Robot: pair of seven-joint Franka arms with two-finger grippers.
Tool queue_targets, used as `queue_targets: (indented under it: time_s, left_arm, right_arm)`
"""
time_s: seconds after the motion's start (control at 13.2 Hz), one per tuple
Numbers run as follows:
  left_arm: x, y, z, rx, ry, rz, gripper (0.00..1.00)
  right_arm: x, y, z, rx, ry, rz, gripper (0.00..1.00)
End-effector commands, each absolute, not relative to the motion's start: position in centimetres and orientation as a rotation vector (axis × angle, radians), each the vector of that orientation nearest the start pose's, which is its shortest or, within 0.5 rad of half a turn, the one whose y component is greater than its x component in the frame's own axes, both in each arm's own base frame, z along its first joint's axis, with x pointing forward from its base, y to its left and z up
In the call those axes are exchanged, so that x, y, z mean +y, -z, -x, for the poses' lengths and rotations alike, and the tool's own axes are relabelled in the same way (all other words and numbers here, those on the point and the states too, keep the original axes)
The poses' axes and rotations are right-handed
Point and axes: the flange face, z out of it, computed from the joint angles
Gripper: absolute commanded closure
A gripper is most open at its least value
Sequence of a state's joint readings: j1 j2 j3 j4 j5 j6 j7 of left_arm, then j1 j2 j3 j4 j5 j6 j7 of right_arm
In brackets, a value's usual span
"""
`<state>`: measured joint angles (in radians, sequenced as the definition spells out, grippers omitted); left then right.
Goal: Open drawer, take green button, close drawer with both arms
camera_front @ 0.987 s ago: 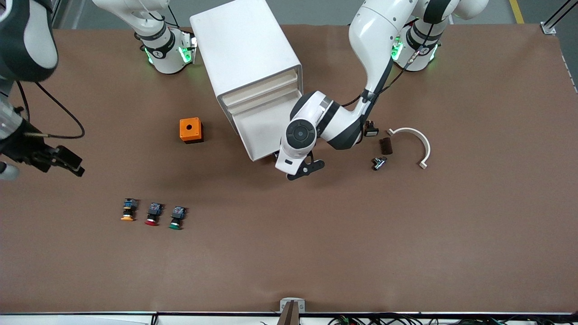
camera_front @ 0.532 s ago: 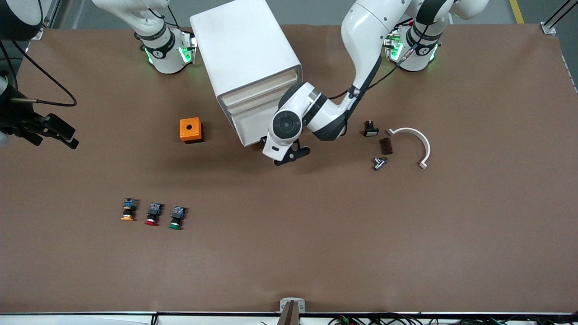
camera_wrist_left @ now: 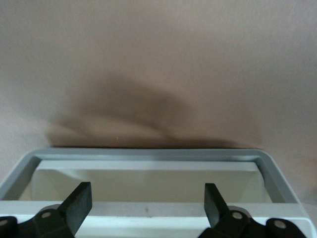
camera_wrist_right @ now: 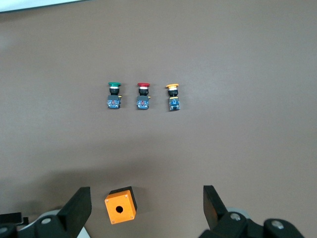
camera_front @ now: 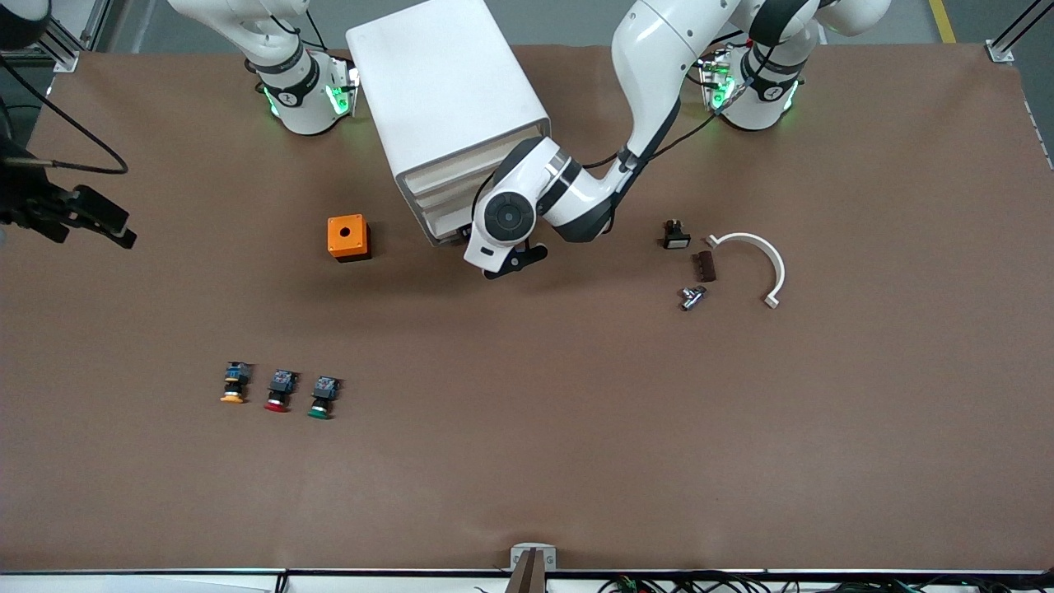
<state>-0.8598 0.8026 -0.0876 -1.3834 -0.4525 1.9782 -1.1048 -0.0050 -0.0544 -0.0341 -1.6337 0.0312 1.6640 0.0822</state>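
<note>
Both pairs of jaws stand apart, holding nothing. From the left wrist view, the left gripper (camera_wrist_left: 146,206) sits at the front lip of the drawer (camera_wrist_left: 148,171), its fingers (camera_wrist_left: 77,203) straddling the edge; in the front view that drawer is flush with the cabinet (camera_front: 449,107), so the gripper seems to have pressed it home. Closing looks done, and none of the tray is still out.

The right gripper (camera_front: 86,218) is moving up over the table's edge at the right arm's end, well apart from everything.

Lying on the table, the green button (camera_front: 321,399) is nearer the front camera than the orange box (camera_front: 347,237), in a row beside the red button (camera_front: 280,392) and yellow button (camera_front: 235,385); all three rest on their sides, caps toward the camera.

Smooth, glossy and boxy, the cabinet carries cream slatted fronts; the drawer is a shallow, thin-walled plastic tray. A matte brown mat (camera_front: 576,412) covers the table
</note>
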Motion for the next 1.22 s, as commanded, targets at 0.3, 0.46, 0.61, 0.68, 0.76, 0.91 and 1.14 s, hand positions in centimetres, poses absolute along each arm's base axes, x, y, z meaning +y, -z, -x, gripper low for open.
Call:
queue_targets:
  time_s: [0.3,0.46,0.61,0.68,0.76,0.91,1.14]
  left_arm:
    - [-54.1,-26.4,-47.4,-0.857,-0.735,3.058,0.0]
    - [-50.2,-30.7,-51.8,-0.894,-0.566,3.105,0.0]
    - [-44.9,-35.2,-56.1,-0.877,-0.276,3.106,0.0]
    - [-42.5,-37.2,-57.4,-0.885,-0.216,3.083,0.0]
    - [-40.2,-38.9,-58.6,-0.918,-0.181,3.066,0.0]
    - [-35.1,-42.2,-61.0,-0.97,-0.095,3.032,0.0]
    - [-28.9,-47.3,-62.1,-0.73,-0.02,3.063,0.0]
  right_arm:
    - [-4.7,-63.8,-55.2,0.254,0.137,3.102,0.0]
    - [-4.9,-63.5,-55.4,0.198,0.133,3.113,0.0]
    - [-5.0,-63.5,-55.6,0.14,0.149,3.148,0.0]
    - [-4.6,-63.4,-55.7,0.127,0.149,3.15,0.0]
    - [-4.4,-63.3,-55.8,0.122,0.144,3.15,0.0]
    - [-4.2,-63.1,-55.8,0.118,0.14,3.152,0.0]
    - [-4.2,-63.1,-55.9,0.118,0.137,3.151,0.0]
